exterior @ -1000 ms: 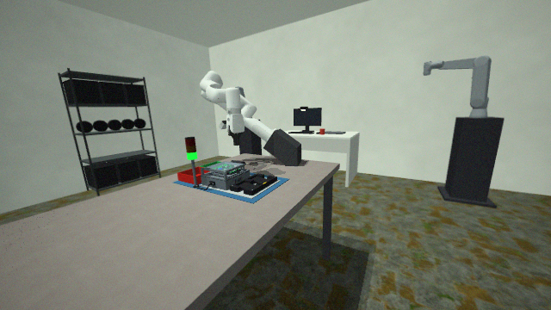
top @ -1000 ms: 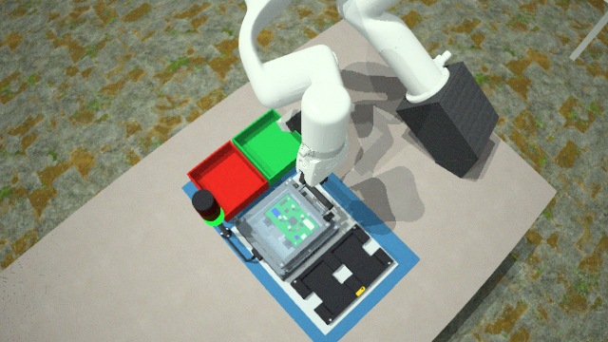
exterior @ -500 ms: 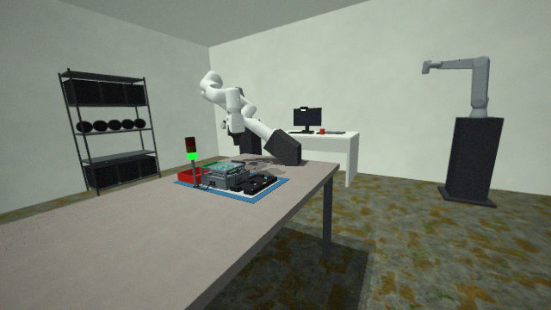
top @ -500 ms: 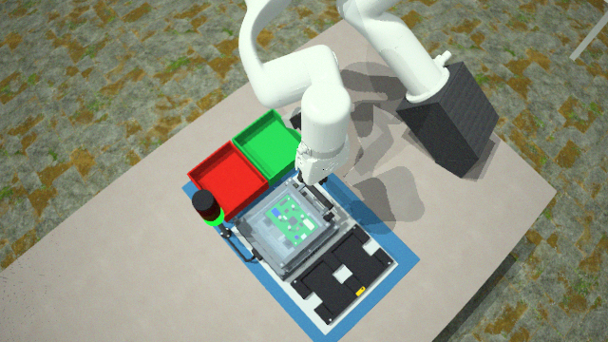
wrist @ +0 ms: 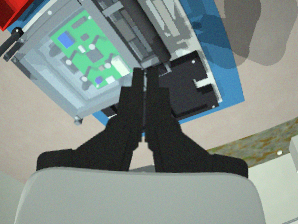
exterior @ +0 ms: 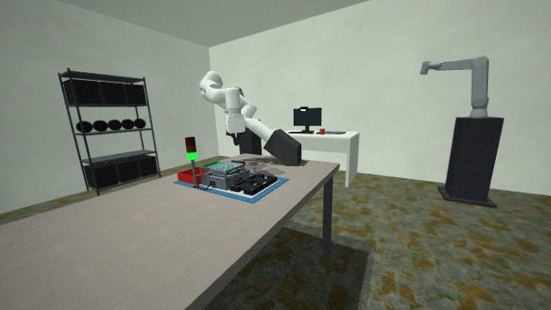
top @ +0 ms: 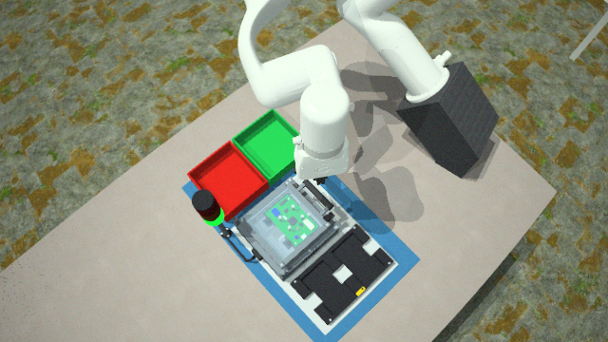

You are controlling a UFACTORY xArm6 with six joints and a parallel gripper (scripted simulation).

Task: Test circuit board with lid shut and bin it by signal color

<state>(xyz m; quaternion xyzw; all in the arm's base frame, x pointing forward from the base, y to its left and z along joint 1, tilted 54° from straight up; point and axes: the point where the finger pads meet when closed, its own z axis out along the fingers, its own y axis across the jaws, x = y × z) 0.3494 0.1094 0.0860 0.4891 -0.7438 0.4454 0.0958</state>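
Observation:
The green circuit board (top: 291, 222) lies face up in the tester (top: 287, 228) under the clear lid, which lies down flat. It also shows in the wrist view (wrist: 87, 52). The signal tower (top: 207, 209) beside the tester shows green, as it does in the side view (exterior: 190, 151). My gripper (top: 315, 181) is shut and empty. It hangs well above the tester's edge on the handle side (wrist: 129, 23), with its fingertips (wrist: 144, 72) together and touching nothing. The green bin (top: 268, 144) and the red bin (top: 228, 180) stand side by side behind the tester.
The black tray (top: 343, 273) lies in front of the tester on the blue mat (top: 380, 237), with both pockets holding no board. The arm's black base block (top: 448, 119) stands at the back right of the table.

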